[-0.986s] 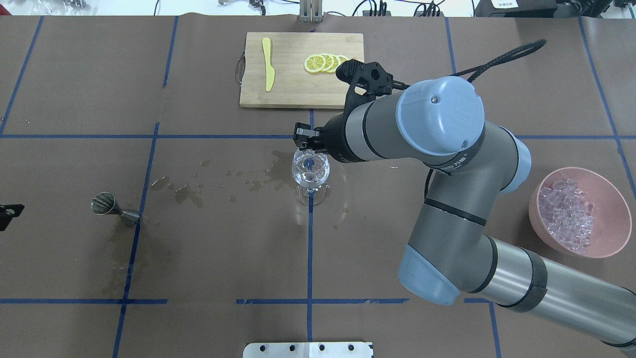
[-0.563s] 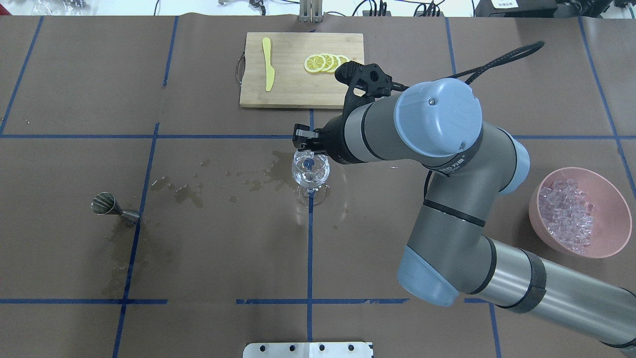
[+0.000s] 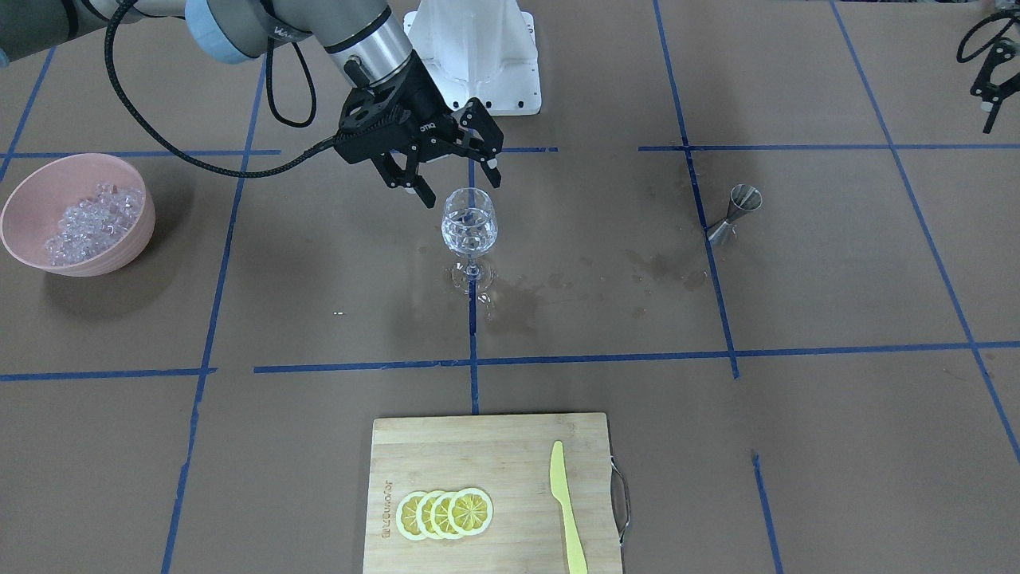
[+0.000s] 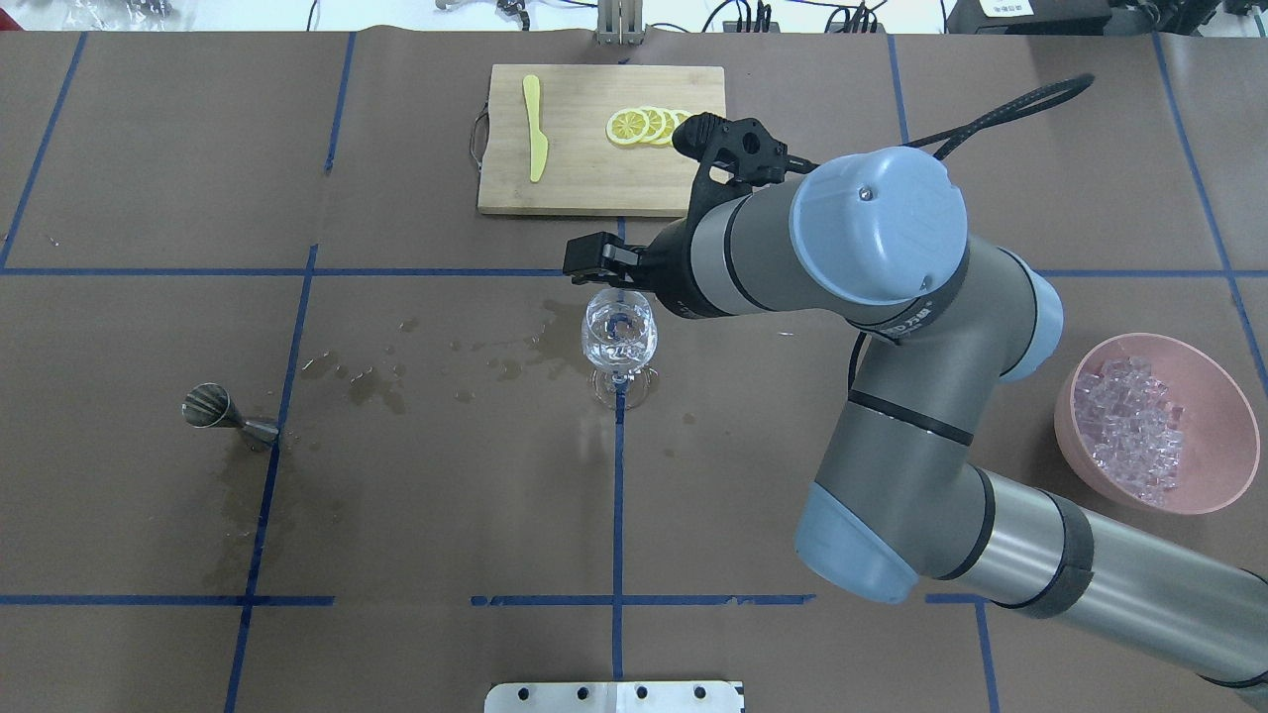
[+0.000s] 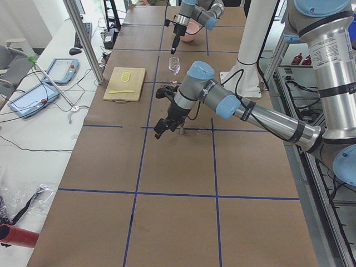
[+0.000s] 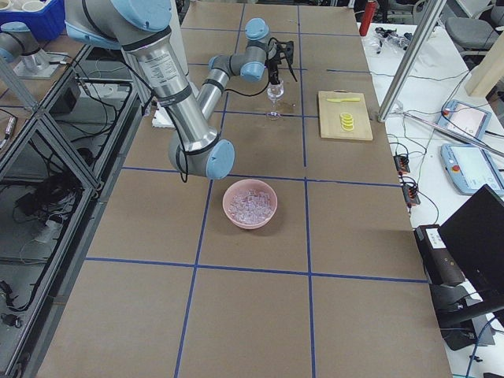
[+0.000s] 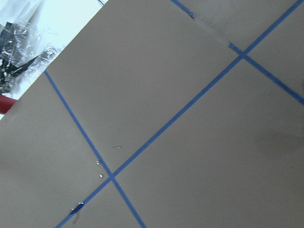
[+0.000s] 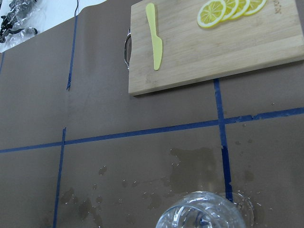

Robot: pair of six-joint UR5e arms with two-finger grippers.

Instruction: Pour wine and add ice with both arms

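We saw a brown surface (image 4: 446, 515) gridded with blue tape. The left tool (image 5: 161, 129) hung over bare surface, wide open. On the overhead view's left stood a jigger (image 4: 228, 417) beside wet stains (image 4: 367, 381), well apart from the central wine glass (image 4: 619, 340). The right tool (image 3: 460, 188) hovered over the glass's rim, fingers apart. The ice (image 4: 1129, 426) lay heaped in a pink bowl (image 4: 1223, 416) near the right edge.

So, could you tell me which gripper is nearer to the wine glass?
Right. The right gripper hovers over the wine glass; the left gripper hangs far off, to the robot's left.
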